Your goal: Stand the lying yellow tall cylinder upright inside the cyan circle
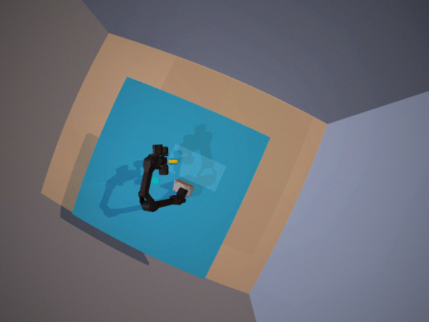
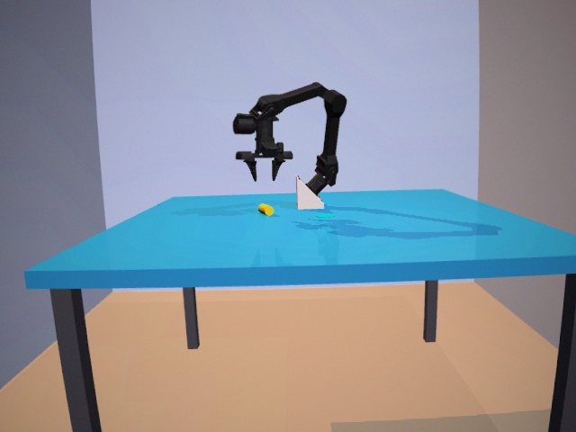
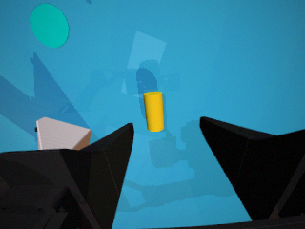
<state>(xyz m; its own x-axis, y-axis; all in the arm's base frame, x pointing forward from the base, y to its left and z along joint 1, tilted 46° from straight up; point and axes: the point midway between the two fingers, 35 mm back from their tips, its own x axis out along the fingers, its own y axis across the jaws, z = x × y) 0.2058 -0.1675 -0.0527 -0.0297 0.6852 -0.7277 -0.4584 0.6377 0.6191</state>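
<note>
The yellow cylinder (image 1: 172, 161) (image 2: 265, 209) (image 3: 154, 111) lies on its side on the blue table (image 2: 185, 251). My gripper (image 2: 264, 177) (image 3: 166, 124) hangs open and empty well above it, fingers pointing down. In the top view the gripper (image 1: 165, 159) sits just left of the cylinder. The cyan circle (image 1: 155, 180) (image 2: 324, 216) (image 3: 50, 25) is a flat disc on the table, a short way from the cylinder, near the arm's base. In the wrist view the cylinder shows between and beyond the two fingertips.
A pale wedge-shaped base block (image 1: 182, 188) (image 2: 307, 195) (image 3: 61, 134) stands at the arm's foot, close to the circle. The table (image 1: 214, 145) stands on a tan floor (image 2: 288, 363) between grey walls.
</note>
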